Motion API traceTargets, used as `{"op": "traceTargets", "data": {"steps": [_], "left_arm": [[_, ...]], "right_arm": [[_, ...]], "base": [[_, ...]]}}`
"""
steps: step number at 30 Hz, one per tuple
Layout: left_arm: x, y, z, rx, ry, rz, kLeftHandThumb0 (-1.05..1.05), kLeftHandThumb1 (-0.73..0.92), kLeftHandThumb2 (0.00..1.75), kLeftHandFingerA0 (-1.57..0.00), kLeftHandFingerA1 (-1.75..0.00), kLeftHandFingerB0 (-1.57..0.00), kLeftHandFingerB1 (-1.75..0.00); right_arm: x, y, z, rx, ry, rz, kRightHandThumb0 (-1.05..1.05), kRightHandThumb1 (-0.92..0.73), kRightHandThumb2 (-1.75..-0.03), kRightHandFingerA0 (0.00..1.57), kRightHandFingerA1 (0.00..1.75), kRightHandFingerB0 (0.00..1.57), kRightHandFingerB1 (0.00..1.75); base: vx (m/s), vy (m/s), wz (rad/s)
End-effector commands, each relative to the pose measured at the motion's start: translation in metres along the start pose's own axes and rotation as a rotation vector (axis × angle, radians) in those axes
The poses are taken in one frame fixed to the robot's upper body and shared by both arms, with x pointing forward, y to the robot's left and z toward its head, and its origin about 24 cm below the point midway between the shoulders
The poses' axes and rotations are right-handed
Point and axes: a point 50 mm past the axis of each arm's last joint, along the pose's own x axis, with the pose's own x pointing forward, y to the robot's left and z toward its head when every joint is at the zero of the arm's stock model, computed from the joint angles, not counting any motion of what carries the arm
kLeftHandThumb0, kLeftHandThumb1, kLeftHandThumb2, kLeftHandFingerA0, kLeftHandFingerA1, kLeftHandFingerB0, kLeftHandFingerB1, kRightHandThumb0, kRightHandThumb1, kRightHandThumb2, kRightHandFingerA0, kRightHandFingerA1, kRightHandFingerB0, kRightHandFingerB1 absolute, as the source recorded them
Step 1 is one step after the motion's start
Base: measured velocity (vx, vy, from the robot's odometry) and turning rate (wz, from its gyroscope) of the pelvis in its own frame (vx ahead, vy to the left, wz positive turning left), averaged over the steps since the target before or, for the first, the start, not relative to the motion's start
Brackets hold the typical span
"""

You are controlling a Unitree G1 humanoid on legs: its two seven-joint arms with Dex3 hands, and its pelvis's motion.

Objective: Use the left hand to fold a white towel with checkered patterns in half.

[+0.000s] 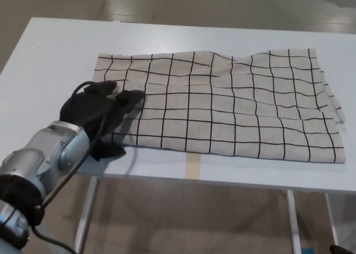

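Observation:
The white towel with a black check pattern (233, 109) lies flat across the white table (50, 48), with layered edges showing at its right end. My left hand (100, 112) hovers above the towel's near-left corner and hides it. Two fingers (130, 96) are spread above the cloth, and the thumb (108, 151) is apart above the towel's front edge. The hand is open and no cloth is lifted. The silver forearm (47, 159) comes in from the lower left. My right hand is not in view.
The table's front edge runs just below the towel, with a strip of tan tape (192, 166) on it. Table legs (86, 220) and the floor show below. Bare tabletop lies left of and behind the towel.

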Motion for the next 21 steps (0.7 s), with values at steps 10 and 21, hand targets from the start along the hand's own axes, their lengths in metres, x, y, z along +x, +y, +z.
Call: {"op": "traceTargets", "data": {"steps": [10,21], "left_arm": [[0.010,-0.019,0.014,0.238,0.024,-0.014,-0.36,0.58,0.57,-0.79,-1.53,-0.76,-1.55],[0.007,-0.029,0.007,0.032,0.159,-0.047,-0.18,0.63,0.55,-0.66,-1.75,-0.49,-1.72]], "right_arm": [[0.000,0.001,-0.003,-0.014,-0.013,-0.004,-0.34,-0.61,-0.58,0.50,0.45,0.44,0.42],[-0.006,0.000,-0.006,-0.005,-0.002,0.004,-0.34,-0.60,-0.58,0.53,0.46,0.47,0.43]], "base": [[0.00,0.000,0.00],[0.00,0.000,0.00]]}}
